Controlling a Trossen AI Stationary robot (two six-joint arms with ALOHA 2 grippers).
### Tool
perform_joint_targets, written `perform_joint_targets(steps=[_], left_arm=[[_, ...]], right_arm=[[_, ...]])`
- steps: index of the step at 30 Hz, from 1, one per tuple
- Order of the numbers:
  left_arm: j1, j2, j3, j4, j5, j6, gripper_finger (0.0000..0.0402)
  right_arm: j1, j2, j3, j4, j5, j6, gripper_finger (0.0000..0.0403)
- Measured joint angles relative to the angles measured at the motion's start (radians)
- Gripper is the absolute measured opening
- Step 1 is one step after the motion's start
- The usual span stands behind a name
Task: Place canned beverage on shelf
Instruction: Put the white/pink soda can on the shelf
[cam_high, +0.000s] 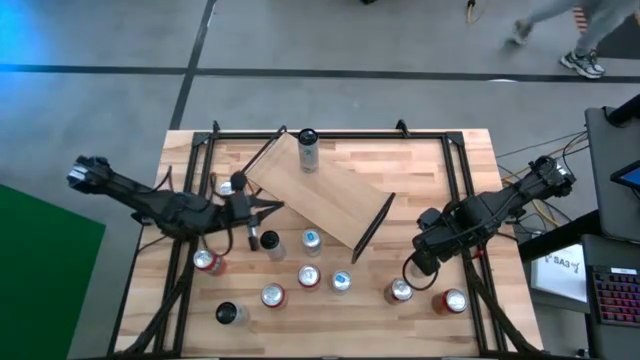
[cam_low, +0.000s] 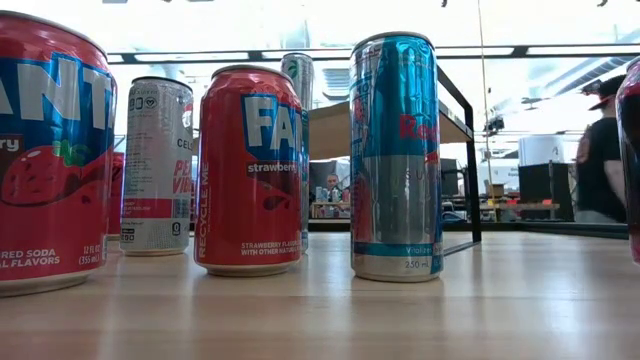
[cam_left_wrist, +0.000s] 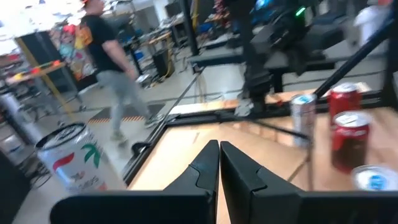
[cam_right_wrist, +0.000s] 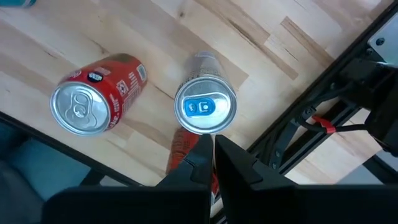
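One can (cam_high: 308, 149) already stands on the shelf (cam_high: 325, 205), at 12 o'clock. Both grippers are closed and empty; the right gripper (cam_right_wrist: 211, 163) hovers above a slim can (cam_right_wrist: 205, 107), so it must open, then descend.

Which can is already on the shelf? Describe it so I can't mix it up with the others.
Find the shelf, the light plank lying slantwise across the middle of the table. At its far end stands one tall slim can with a dark top. It alone stands on the plank; all the others sit on the tabletop nearer the front edge.
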Motion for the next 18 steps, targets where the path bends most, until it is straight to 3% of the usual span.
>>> perform_joint_targets(steps=[8,14,18], left_arm=[[0.097,0.064,0.000,0.038,0.001,0.013,0.0000],[0.164,0.059,0.015,0.110,0.063,0.240,0.0000],[0.219,0.070,0.029,0.082,0.081,0.280,0.0000]], right_arm=[[0.000,0.000,0.000,0.000,-0.017,-0.087,0.0009],[0.000,0.000,0.000,0.000,0.017,-0.089,0.0009],[0.000,0.000,0.000,0.004,0.044,-0.089,0.0009]])
